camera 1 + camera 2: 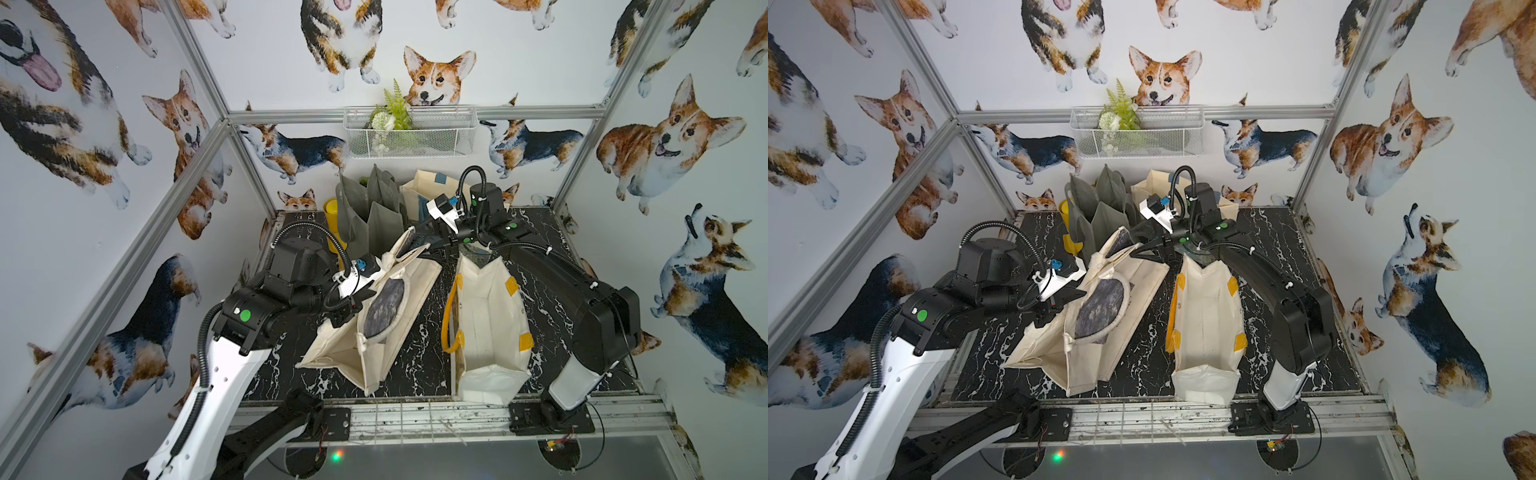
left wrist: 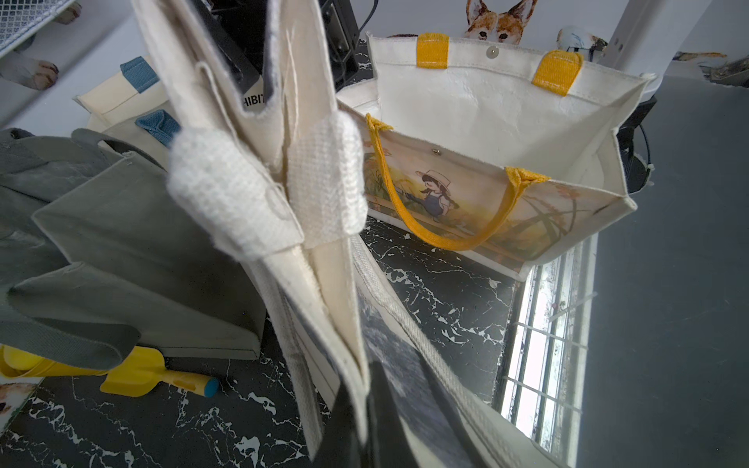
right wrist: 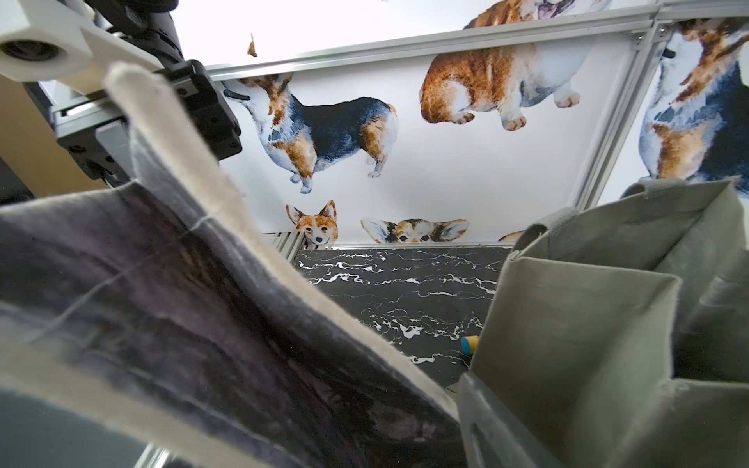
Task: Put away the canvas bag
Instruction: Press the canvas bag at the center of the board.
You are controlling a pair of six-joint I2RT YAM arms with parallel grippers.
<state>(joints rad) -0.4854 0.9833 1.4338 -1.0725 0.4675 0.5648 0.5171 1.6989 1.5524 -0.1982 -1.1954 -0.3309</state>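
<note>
Top view, canvas bag (image 1: 384, 309), basket (image 1: 440, 139) holding plant (image 1: 395, 108)

A cream canvas bag (image 1: 1100, 345) with a dark oval print leans, half collapsed, on the black marbled table (image 1: 1142, 370). The left tool (image 1: 1059, 307) is clamped on the bag's left edge. The right tool (image 1: 1142, 242) is at the bag's raised upper corner, jaws apart. Just beside it to the right, an open bag with yellow handles (image 1: 1206, 332) stands upright. Behind both, grey bags (image 1: 1100, 203) stand near the back wall. Above them a wire basket (image 1: 1154, 137) hangs on the frame rail, with a green plant (image 1: 1121, 108) in it.
</note>
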